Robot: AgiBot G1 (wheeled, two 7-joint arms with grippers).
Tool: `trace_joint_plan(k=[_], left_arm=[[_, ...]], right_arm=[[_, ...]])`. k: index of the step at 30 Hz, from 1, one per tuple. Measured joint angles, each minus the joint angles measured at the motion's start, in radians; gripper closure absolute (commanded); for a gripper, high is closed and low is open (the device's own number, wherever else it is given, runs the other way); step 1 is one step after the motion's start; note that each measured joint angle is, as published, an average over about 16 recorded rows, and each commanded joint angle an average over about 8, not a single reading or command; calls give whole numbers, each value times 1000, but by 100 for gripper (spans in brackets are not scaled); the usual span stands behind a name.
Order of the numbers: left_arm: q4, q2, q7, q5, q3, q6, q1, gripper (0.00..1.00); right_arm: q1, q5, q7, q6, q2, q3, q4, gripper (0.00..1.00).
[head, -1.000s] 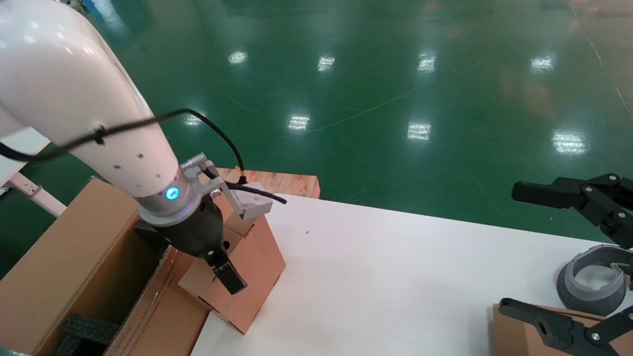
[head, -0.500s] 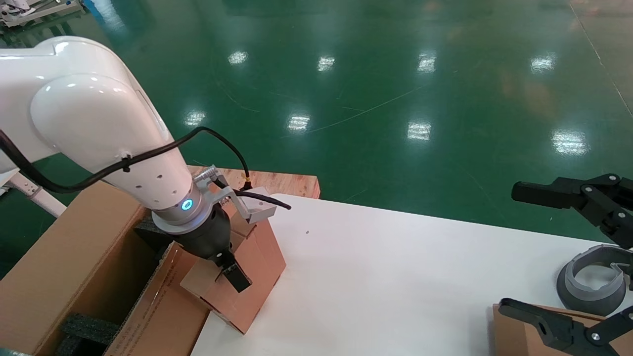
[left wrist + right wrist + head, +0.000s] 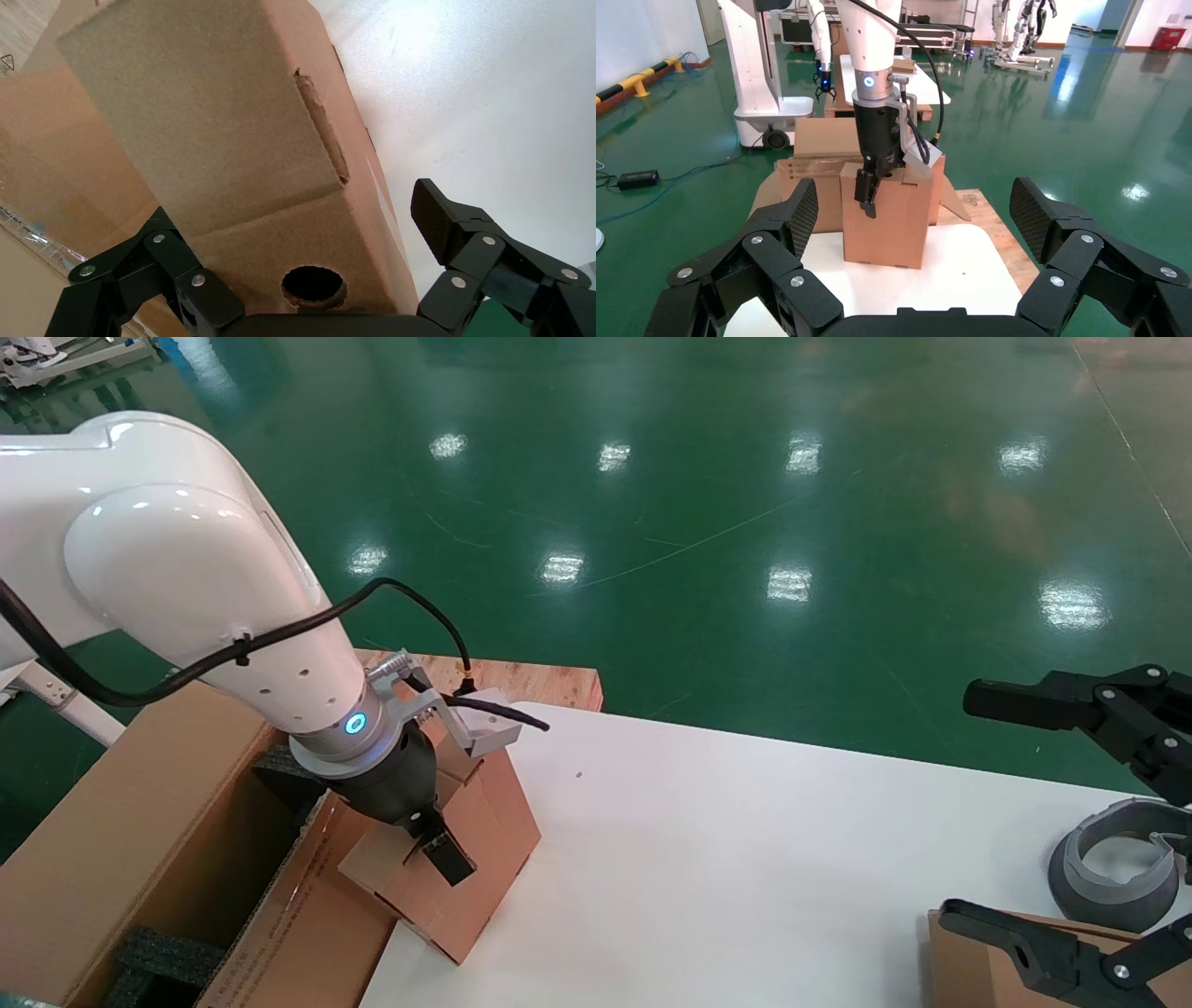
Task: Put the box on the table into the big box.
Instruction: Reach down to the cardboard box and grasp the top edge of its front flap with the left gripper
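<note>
The small reddish-brown box [image 3: 489,845] stands upright at the left corner of the white table [image 3: 745,859], right beside the big box [image 3: 140,822]. My left gripper [image 3: 424,831] is down over the box's top, open, its jaws straddling it. In the left wrist view the box [image 3: 211,126] fills the space between the jaws, and a gap shows between one pad [image 3: 432,214] and the box's side. The other finger is partly hidden behind the box. The right wrist view shows one left finger [image 3: 866,196] hanging in front of the box [image 3: 898,225].
Black foam [image 3: 172,957] lies inside the big box. My right gripper [image 3: 959,803] is parked open at the table's right side. Near it are a grey ring-shaped part [image 3: 1113,868] and a paler cardboard box [image 3: 968,961]. A wooden board [image 3: 531,677] lies behind the table corner.
The left arm has come down and swung a little right, bringing its gripper lower over the box. In the last half second it hardly moved. The right arm is still.
</note>
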Motion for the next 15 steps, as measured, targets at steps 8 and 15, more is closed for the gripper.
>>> trace_joint_plan(k=[8, 15], left_arm=[[0, 0, 0, 1, 0, -1, 0, 100], [0, 0, 0, 0, 0, -1, 0, 100]], right_arm=[[0, 0, 0, 0, 0, 0, 0, 100], [0, 0, 0, 0, 0, 0, 0, 60]])
